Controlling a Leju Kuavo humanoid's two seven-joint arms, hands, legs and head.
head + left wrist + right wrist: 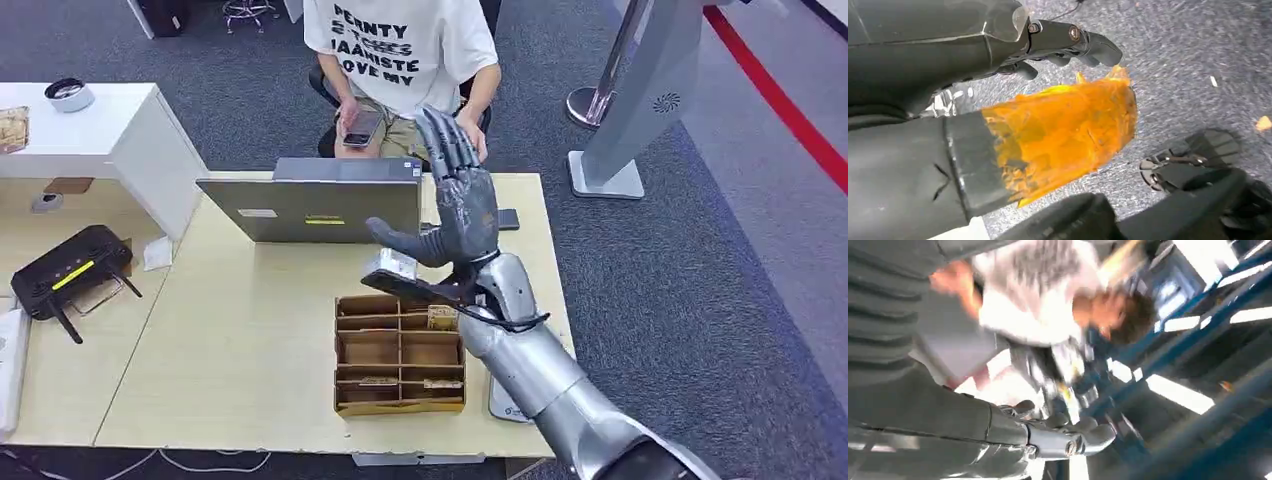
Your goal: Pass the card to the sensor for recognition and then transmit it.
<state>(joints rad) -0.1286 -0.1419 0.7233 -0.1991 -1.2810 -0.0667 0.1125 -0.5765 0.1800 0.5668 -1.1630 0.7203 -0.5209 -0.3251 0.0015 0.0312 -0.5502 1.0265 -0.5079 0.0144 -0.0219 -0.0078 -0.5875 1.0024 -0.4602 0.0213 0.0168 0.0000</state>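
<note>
The right robot hand [462,205] is raised over the surface [250,350] toward the seated person [400,50], fingers extended and apart, holding nothing visible. Card-like items can be made out in the cardboard organizer [400,355], but the card looks already handed over. The left robot hand [1068,42] hangs over the floor, its fingers extended with nothing in them.

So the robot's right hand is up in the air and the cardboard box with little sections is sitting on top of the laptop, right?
Not quite. The right hand is raised, but the cardboard box sits on the table, nearer the robot than the laptop, not on top of it. The head view shows this.
</note>
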